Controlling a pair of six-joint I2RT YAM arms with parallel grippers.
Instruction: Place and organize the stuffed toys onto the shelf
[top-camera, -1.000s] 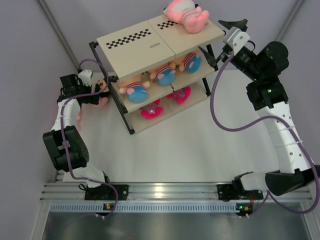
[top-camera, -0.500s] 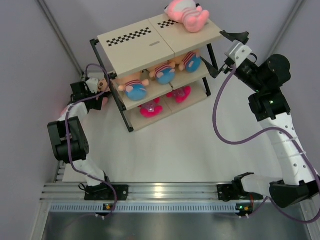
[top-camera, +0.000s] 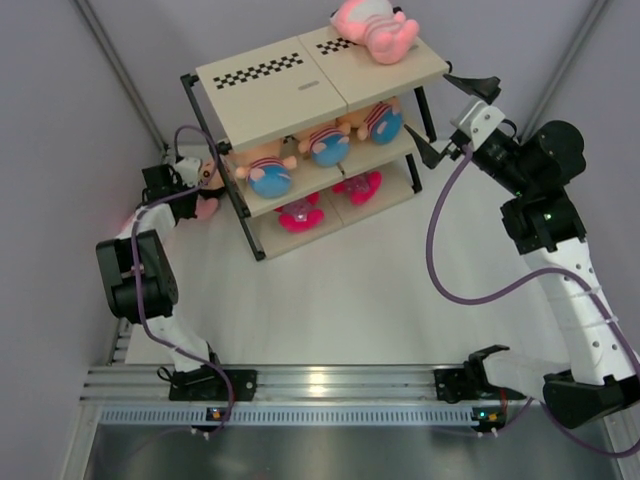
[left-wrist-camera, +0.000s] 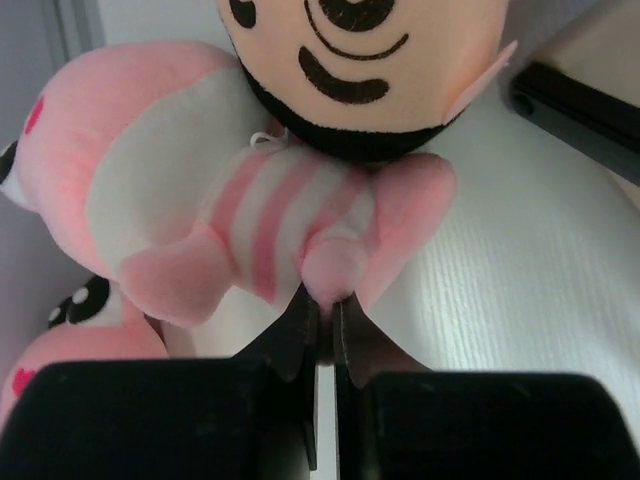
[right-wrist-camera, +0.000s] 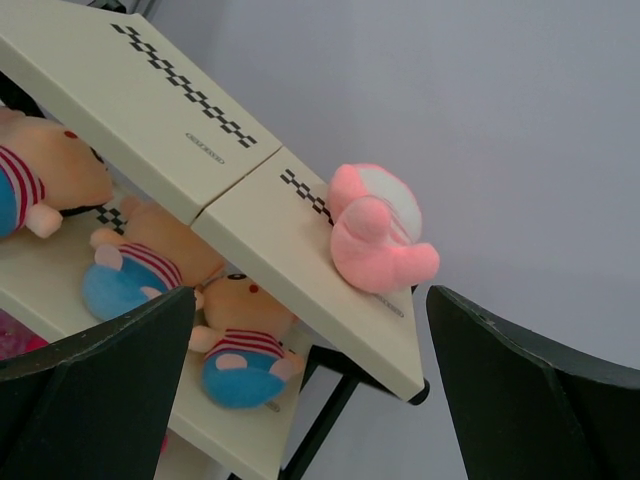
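My left gripper (left-wrist-camera: 322, 300) is shut on a small limb of a pink stuffed toy (left-wrist-camera: 240, 200) with a striped middle. That toy lies on the table left of the shelf (top-camera: 300, 85), under a boy doll's head (left-wrist-camera: 360, 60). From above, this gripper (top-camera: 190, 182) sits at the pair, pink toy (top-camera: 207, 208) and boy doll (top-camera: 208, 172). Three boy dolls (top-camera: 328, 147) lie on the middle board and two magenta toys (top-camera: 298, 215) on the bottom one. Another pink toy (top-camera: 372, 28) rests on the top board. My right gripper (top-camera: 447, 118) hangs open beside the shelf's right end, holding nothing.
The shelf's black leg (left-wrist-camera: 575, 100) stands just right of the gripped toy. A grey wall (top-camera: 60, 120) is close behind the left arm. In the right wrist view, the pink toy (right-wrist-camera: 375, 230) lies near the top board's corner (right-wrist-camera: 400, 375).
My left gripper moved in to the toys beside the shelf and closed on the pink toy's limb. The right gripper drifted slightly back toward my base, still open.
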